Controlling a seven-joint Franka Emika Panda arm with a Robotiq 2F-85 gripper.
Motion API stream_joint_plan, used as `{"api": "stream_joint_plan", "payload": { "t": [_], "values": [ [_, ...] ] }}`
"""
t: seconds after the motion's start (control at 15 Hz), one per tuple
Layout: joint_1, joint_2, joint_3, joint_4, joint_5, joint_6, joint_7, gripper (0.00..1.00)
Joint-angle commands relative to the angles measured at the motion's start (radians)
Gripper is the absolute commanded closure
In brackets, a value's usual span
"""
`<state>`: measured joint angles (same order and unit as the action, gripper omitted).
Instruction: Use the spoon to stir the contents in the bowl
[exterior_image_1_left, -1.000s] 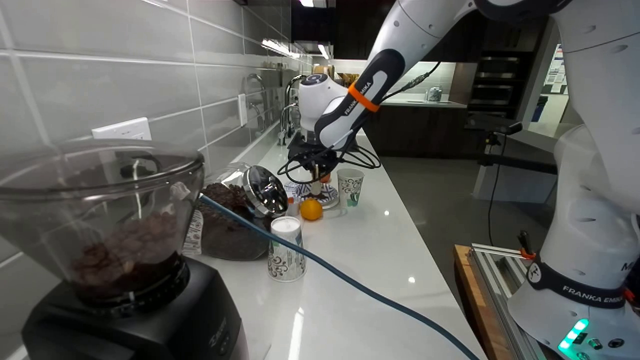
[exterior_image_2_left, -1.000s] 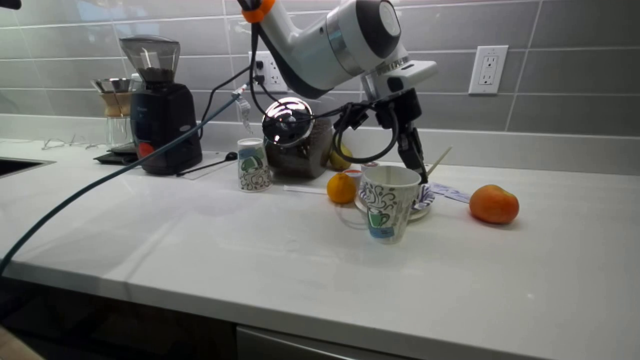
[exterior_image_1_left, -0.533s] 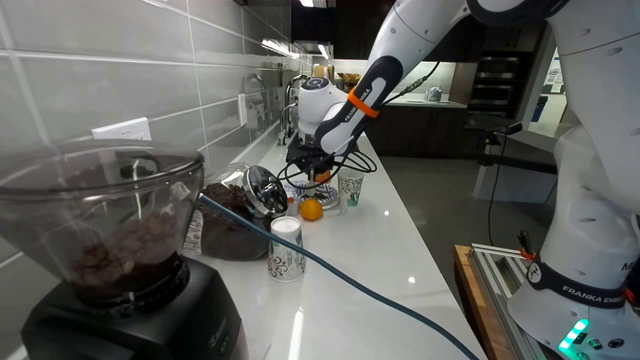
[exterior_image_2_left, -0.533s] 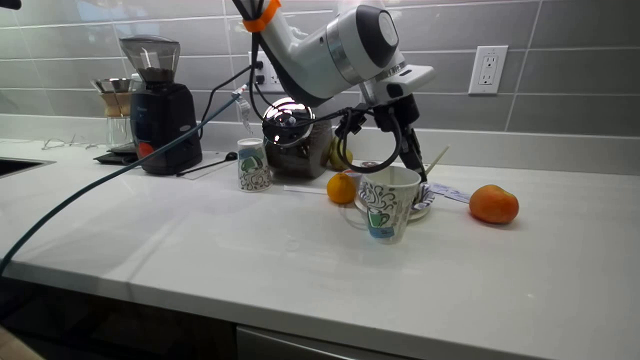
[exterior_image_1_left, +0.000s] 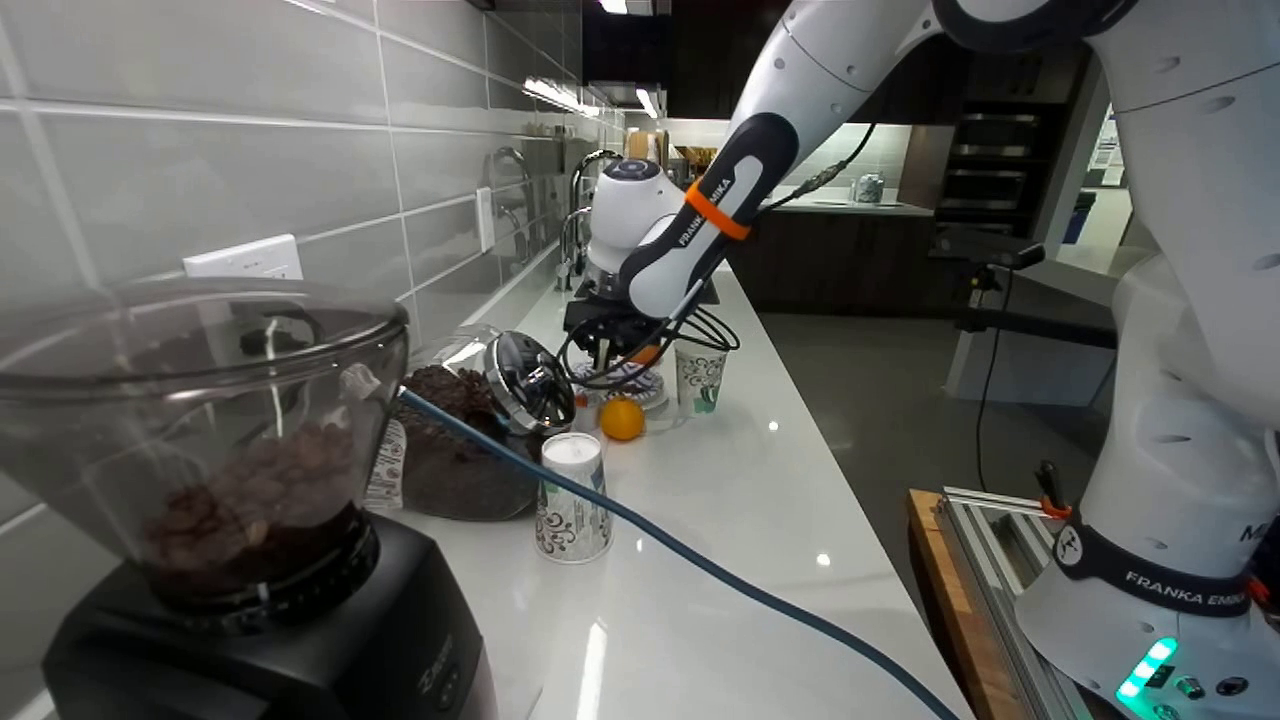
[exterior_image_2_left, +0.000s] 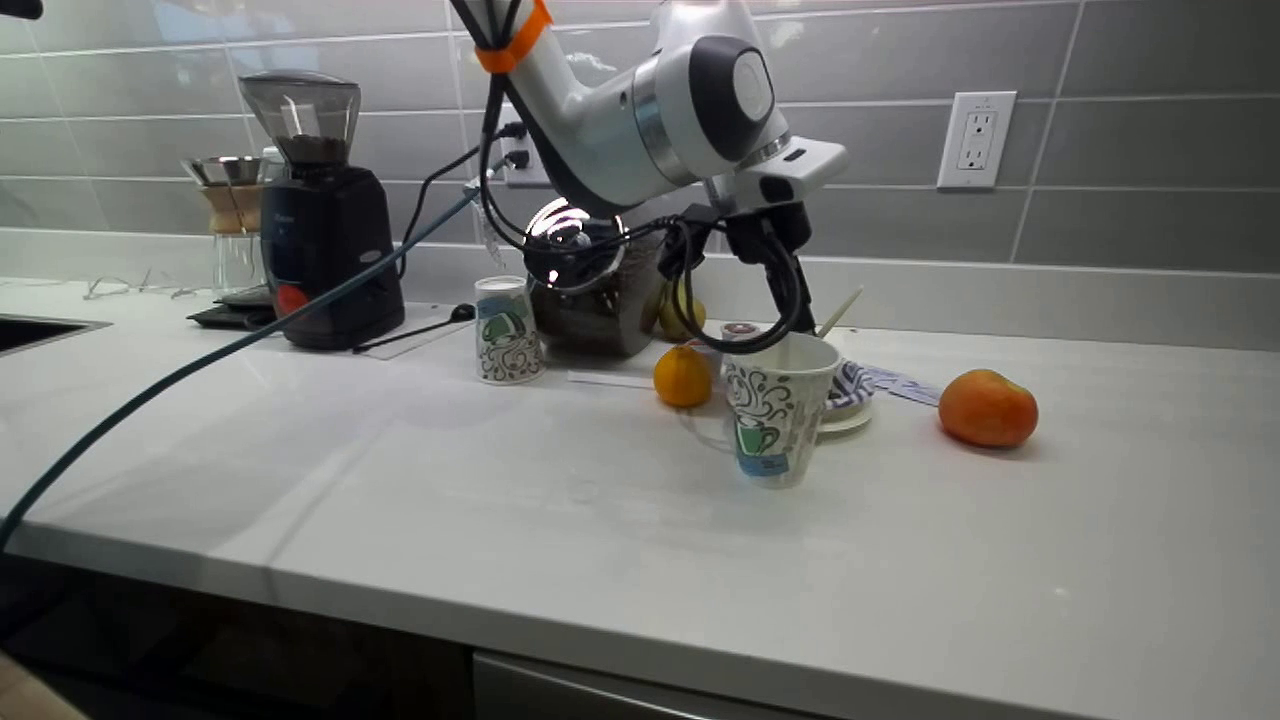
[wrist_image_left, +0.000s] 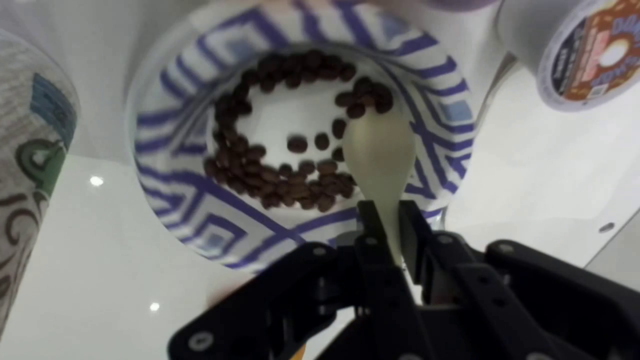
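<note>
The bowl is white with purple-blue stripes and holds dark beans; it shows in the wrist view (wrist_image_left: 215, 200) and in both exterior views (exterior_image_1_left: 648, 385) (exterior_image_2_left: 852, 382). My gripper (wrist_image_left: 390, 210) is shut on a pale spoon (wrist_image_left: 377, 150) by its neck. The spoon's head is inside the bowl, on its right side in the wrist view, with a few beans at its tip. The spoon's handle (exterior_image_2_left: 838, 312) sticks out tilted behind the gripper in an exterior view. There the paper cup hides the spoon's head and much of the bowl.
A paper cup (exterior_image_2_left: 780, 430) stands close beside the bowl. A small orange fruit (exterior_image_2_left: 683, 377), a coffee pod (wrist_image_left: 592, 55), a bean jar (exterior_image_2_left: 600, 315) and an upturned cup (exterior_image_2_left: 508, 335) are near. A larger orange fruit (exterior_image_2_left: 988, 408) lies apart. A blue hose (exterior_image_1_left: 700, 560) crosses the counter.
My gripper with the spoon has moved a little towards the wall and the jar. The bowl has shifted slightly with it, away from the paper cup. The grip on the spoon looks the same.
</note>
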<state>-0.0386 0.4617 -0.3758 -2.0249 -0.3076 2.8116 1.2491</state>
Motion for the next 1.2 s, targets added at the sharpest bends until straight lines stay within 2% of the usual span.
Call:
{"api": "stream_joint_plan", "payload": {
  "t": [0.0, 0.07, 0.2, 0.33, 0.67, 0.93, 1.13],
  "values": [
    [-0.066, -0.049, 0.099, -0.055, 0.143, -0.002, -0.188, 0.96],
    [-0.087, -0.064, 0.131, -0.062, 0.192, -0.023, -0.252, 0.96],
    [-0.089, -0.082, 0.141, -0.069, 0.241, -0.062, -0.327, 0.96],
    [-0.064, -0.089, 0.104, -0.066, 0.239, -0.098, -0.334, 0.96],
    [-0.005, -0.079, -0.018, -0.050, 0.154, -0.132, -0.230, 0.96],
    [0.037, -0.047, -0.107, -0.032, 0.069, -0.059, -0.144, 0.96],
    [0.060, -0.022, -0.134, -0.025, 0.037, 0.011, -0.095, 0.96]
  ]
}}
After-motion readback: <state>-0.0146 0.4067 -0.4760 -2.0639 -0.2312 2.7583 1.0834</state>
